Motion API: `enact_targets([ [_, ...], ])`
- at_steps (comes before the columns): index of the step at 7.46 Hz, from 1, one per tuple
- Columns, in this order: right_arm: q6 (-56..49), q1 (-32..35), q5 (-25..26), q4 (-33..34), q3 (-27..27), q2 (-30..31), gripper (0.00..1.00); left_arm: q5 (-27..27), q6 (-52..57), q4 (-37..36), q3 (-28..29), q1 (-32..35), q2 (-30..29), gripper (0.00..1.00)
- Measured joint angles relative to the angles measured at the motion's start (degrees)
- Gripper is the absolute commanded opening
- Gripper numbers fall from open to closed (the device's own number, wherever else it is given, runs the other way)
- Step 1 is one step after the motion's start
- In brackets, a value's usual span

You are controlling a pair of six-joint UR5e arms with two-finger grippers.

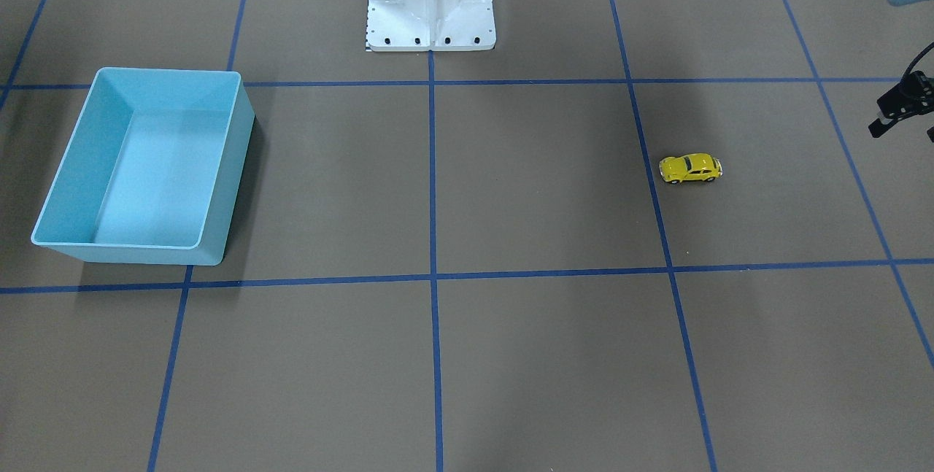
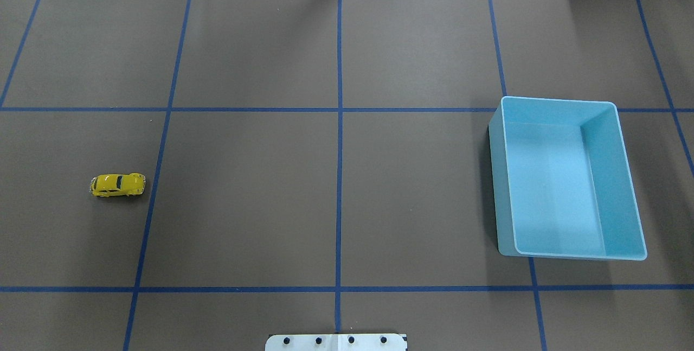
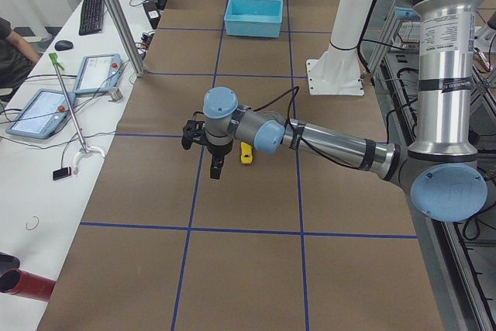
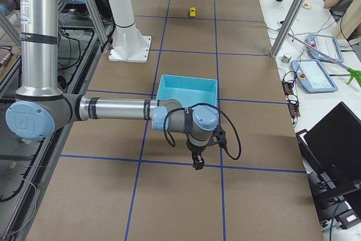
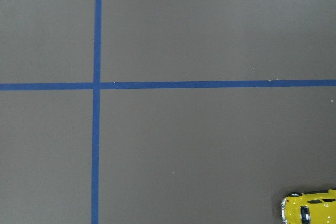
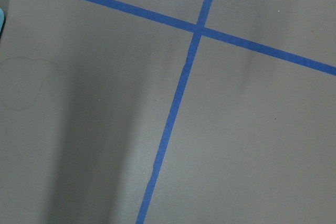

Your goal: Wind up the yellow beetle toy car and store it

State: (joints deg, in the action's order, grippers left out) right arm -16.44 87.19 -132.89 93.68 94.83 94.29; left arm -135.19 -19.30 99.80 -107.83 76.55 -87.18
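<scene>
The yellow beetle toy car [image 1: 690, 168] stands on its wheels on the brown table; it also shows in the overhead view [image 2: 117, 185]. Its rear end is at the bottom right corner of the left wrist view [image 5: 312, 211]. The empty light blue bin [image 1: 233, 187] stands far across the table [image 2: 558, 101]. My left gripper [image 1: 903, 130] hangs above the table beside the car, apart from it, cut by the frame edge, its fingers spread and empty. My right gripper [image 4: 196, 162] hangs near the bin [image 4: 186, 86]; I cannot tell whether it is open or shut.
The white robot pedestal [image 1: 430, 5] stands at the table's robot side. Blue tape lines form a grid on the table [image 2: 339, 177]. A side bench with tablets [image 3: 39, 110] and a pole [image 3: 116, 21] lines the far edge.
</scene>
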Motion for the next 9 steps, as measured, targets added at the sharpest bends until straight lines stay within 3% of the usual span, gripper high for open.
enact_targets([
  [6, 0.0, 0.0, 0.0, 0.0, 0.0, 0.0, 1.00, 1.1, 1.4, 2.7, -3.1, -20.4, -7.8, 1.00],
  [9, 0.0, 0.0, -0.1, -0.1, 0.0, 0.0, 1.00, 2.7, 3.7, 4.6, -6.3, -25.0, -8.4, 1.00],
])
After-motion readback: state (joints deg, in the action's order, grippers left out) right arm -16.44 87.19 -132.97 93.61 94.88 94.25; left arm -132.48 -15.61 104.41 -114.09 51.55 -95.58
